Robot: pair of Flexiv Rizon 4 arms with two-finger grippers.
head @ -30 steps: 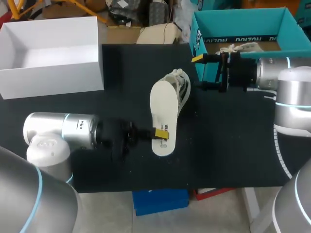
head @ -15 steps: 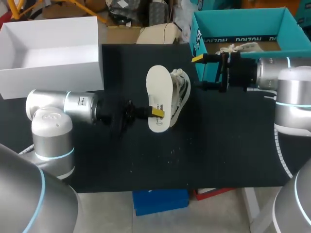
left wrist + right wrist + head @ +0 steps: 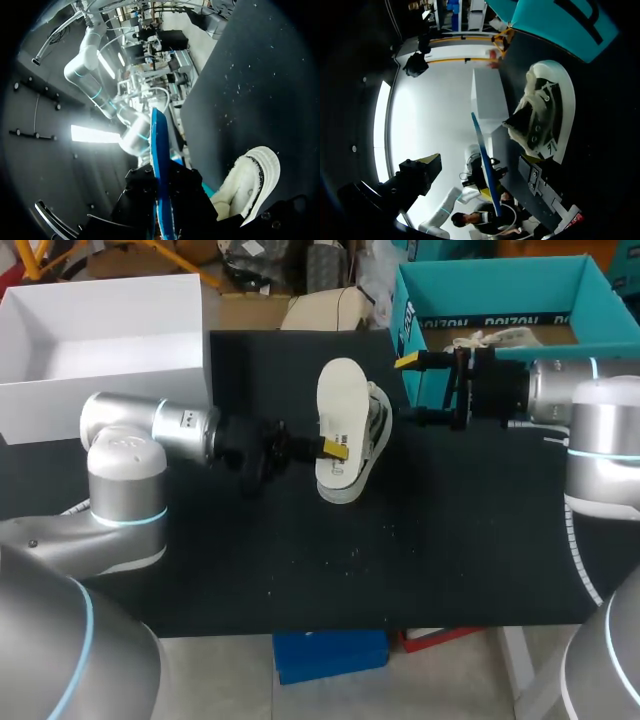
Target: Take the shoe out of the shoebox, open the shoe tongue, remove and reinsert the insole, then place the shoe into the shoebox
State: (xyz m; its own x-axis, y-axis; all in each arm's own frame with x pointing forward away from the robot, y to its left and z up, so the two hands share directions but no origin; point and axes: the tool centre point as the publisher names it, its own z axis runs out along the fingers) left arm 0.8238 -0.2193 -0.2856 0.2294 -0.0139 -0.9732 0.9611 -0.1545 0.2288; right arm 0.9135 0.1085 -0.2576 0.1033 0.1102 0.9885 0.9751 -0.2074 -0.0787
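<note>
My left gripper (image 3: 328, 448) is shut on a white insole (image 3: 340, 405) and holds it flat, over and clear of the shoe. In the left wrist view the insole (image 3: 159, 165) stands edge-on between the fingers, blue side showing. The white and grey shoe (image 3: 374, 435) stands upright on the black mat, its opening toward the insole; the shoe (image 3: 250, 182) shows beside my left gripper. My right gripper (image 3: 410, 390) hangs open just right of the shoe, at the corner of the teal shoebox (image 3: 408, 315). From the right wrist, the shoe (image 3: 545, 115) lies ahead.
A white open box (image 3: 100, 390) stands at the back left of the mat. Inside the teal shoebox, white laces of another shoe (image 3: 495, 338) show. The black mat (image 3: 400, 560) stretches to the table's front edge.
My left arm has carried the insole away from the front of the mat, back and to the right, until it is above the shoe. The right arm has kept still.
</note>
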